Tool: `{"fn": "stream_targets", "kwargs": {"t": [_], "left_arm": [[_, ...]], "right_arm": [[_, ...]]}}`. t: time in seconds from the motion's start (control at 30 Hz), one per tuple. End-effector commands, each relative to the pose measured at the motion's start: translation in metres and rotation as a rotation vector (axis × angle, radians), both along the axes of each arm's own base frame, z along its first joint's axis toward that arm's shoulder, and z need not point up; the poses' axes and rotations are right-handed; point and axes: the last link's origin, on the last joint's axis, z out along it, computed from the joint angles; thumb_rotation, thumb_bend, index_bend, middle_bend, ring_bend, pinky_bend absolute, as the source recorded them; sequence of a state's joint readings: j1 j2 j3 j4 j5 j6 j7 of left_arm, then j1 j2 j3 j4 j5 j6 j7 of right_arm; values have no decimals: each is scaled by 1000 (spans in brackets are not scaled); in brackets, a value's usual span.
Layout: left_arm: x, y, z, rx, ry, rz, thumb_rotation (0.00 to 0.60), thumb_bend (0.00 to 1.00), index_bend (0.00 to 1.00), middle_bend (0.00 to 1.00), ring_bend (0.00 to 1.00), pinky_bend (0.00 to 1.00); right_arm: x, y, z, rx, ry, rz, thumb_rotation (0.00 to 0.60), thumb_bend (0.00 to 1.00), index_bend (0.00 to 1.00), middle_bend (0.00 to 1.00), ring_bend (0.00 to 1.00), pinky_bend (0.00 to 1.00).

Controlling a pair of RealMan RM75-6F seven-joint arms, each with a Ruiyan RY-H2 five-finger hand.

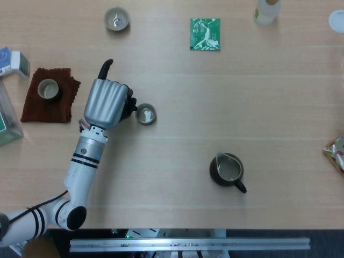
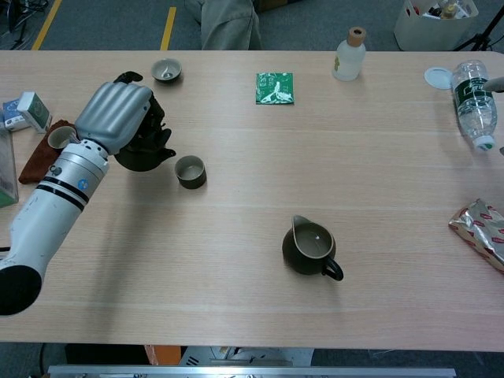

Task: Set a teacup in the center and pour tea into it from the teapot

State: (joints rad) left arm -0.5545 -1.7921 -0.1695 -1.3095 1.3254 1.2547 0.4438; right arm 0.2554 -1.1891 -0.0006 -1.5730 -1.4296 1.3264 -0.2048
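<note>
My left hand [image 1: 106,102] [image 2: 118,116] grips a dark teapot [image 2: 146,156], mostly hidden under the hand in the head view, where only a dark edge [image 1: 130,106] shows. The pot's spout points right, just left of a small grey teacup [image 1: 145,114] [image 2: 190,171] that stands upright on the table with a pale patch inside. In the chest view the spout tip is close to the cup's rim but apart from it. My right hand's fingertips just show at the right edge of the chest view.
A dark pitcher [image 1: 228,170] [image 2: 313,248] with liquid stands front right. A second cup [image 1: 116,19] sits at the back, a third [image 1: 47,89] on a brown cloth [image 1: 37,112] at left. A green packet [image 1: 205,34], bottles [image 2: 349,54] [image 2: 472,94] and a foil bag [image 2: 480,228] lie further off.
</note>
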Motion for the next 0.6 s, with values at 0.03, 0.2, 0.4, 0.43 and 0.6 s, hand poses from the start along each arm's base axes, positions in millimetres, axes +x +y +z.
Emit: {"fn": "stream_targets", "kwargs": {"t": [0.03,0.2,0.4,0.43,0.6], "left_arm": [[1,0,-2,16,24,-19,600,381,907,1000,838,143],[2,-1,-6,37,48,-39,600,382,907,1000,837,143],[3,-3,-11,40,68,-48,600,382,907,1000,836,143],[3,-4,-12,40,72,-51,600,382,907,1000,836,143],[5,-6,-16,45,97,-71,600,382,907,1000,836,143]], "right_arm": [[-1,0,1,3,-3,-6,600,254,174,212,42,64],[-3,0,2,10,-9,-24,600,254,174,212,41,64],[-5,1,3,12,-14,-34,600,254,174,212,42,64],[-6,1,3,12,-16,-36,600,254,174,212,42,64],[-7,1,3,14,-20,-42,600,254,174,212,42,65]]}}
